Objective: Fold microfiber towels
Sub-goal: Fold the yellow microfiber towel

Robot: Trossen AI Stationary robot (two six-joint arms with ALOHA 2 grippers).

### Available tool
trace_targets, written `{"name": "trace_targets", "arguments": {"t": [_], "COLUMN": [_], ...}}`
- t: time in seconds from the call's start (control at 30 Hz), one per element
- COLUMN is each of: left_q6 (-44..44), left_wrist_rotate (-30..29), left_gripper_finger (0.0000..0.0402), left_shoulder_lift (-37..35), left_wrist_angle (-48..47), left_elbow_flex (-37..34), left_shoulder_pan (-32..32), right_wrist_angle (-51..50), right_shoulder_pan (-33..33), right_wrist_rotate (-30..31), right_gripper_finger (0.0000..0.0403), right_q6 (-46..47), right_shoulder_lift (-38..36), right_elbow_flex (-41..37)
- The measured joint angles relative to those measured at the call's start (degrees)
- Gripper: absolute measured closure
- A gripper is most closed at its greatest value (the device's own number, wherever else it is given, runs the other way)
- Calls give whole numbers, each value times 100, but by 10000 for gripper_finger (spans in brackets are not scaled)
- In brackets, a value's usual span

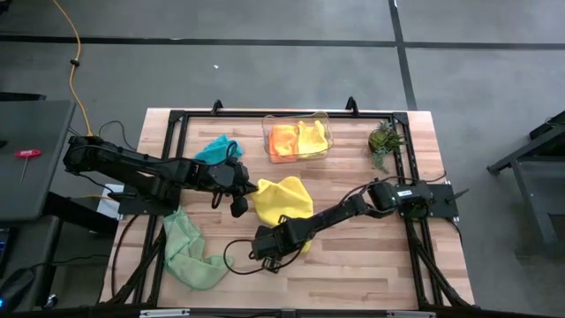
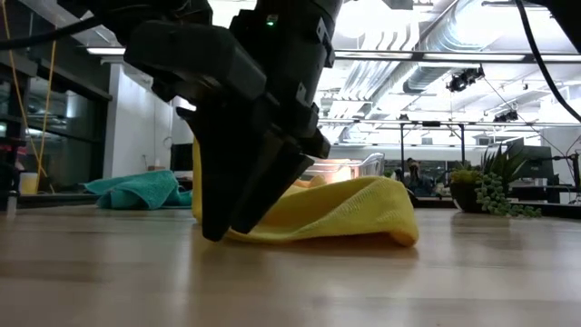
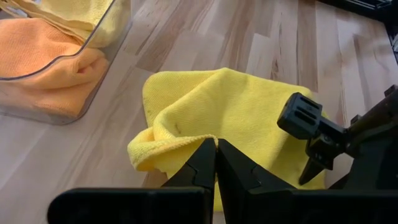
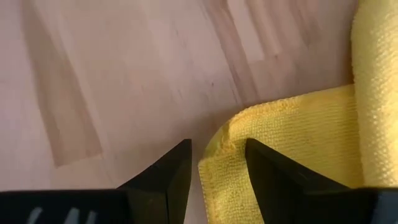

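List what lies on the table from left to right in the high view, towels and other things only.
Light green towel → teal-blue towel → loose yellow towel → clear plastic bin holding an orange towel and a second yellow towel → small potted plant.

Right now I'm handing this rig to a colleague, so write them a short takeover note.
Left gripper: shut, above the left edge of the yellow towel mid-table; whether it pinches cloth is unclear.
Right gripper: open, straddling that towel's corner.
Orange towel and second yellow towel lie in the clear bin.
Teal towel and green towel lie crumpled on the table.
Left: fold the yellow, teal and green ones.
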Motion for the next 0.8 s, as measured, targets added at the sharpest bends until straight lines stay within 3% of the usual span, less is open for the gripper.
{"name": "trace_targets", "arguments": {"t": [0.63,0.8], "left_q6": [0,0], "left_wrist_rotate": [4,2], "left_gripper_finger": [401,401], "left_shoulder_lift": [0,0], "left_wrist_angle": [-2,-2], "left_elbow_flex": [0,0], "left_shoulder_pan": [0,0], "right_wrist_angle": [-90,-55], "right_shoulder_pan": [0,9], "right_wrist_rotate": [210,516], "right_gripper_finger": [259,259], "right_q6": [-2,-4], "right_shoulder_lift": [-26,-166], "right_elbow_flex": [9,15]}}
